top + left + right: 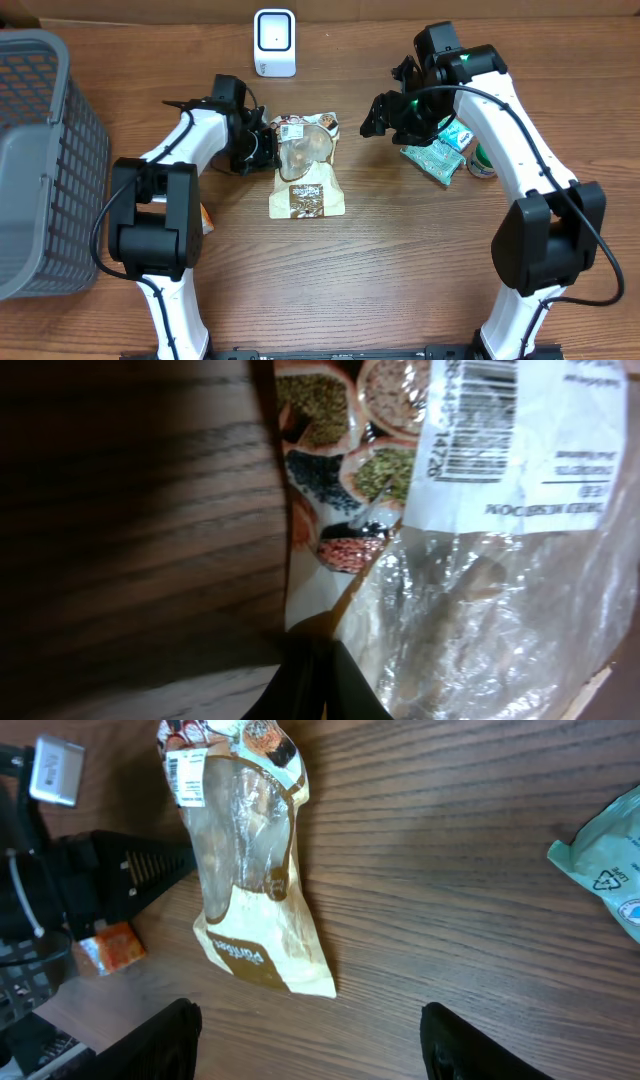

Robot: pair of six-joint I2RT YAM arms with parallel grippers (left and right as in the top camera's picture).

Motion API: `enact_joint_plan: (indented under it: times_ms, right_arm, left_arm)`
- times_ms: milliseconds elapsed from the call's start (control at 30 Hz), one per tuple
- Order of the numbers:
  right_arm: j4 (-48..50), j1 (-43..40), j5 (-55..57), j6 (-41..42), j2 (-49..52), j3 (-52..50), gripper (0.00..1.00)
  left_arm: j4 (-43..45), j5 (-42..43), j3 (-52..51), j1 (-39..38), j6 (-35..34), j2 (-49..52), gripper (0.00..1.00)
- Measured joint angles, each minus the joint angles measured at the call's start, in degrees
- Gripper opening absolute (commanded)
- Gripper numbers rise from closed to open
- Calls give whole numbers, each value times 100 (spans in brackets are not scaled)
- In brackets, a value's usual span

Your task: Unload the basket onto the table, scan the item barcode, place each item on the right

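Brown-and-clear plastic snack bag (305, 170) lies flat on the wooden table (400, 270), left gripper (268, 150) clamped on its edge (a thin pinch); right gripper (315, 1040) hovers, fingers apart. Lifted, slick film could slip free.

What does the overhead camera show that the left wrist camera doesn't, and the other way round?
Only overhead: the grey basket at the left, the white scanner at the far edge, and a green packet on the right side. Only left wrist: the barcode with its lines and digits close enough to make out, and the printed bowls of grains beside it. Both: the bag with its clear window, lying on the wooden table.
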Motion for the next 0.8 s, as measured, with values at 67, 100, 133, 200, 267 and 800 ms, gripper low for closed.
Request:
enact_joint_plan:
  times_ms: [67, 100, 133, 200, 267, 800]
  right_arm:
    - [2, 2, -2, 2, 68, -2, 68]
    - [4, 0, -2, 0, 92, -2, 68]
    - [11, 0, -2, 2, 103, -4, 68]
    - [44, 0, 0, 2, 111, -7, 65]
    - [153, 0, -4, 17, 111, -13, 65]
    - [2048, 0, -643, 262, 111, -1718, 65]
  left_arm:
    - [2, -70, 0, -52, -2, 0, 4]
    - [2, -103, 0, -57, -13, 0, 4]
    - [0, -133, 0, -79, -33, 0, 4]
    - [0, -177, 0, -79, -103, 0, 4]
    - [0, -199, 0, -79, -155, 0, 4]
    - [-4, -208, 2, -79, -278, 11, 4]
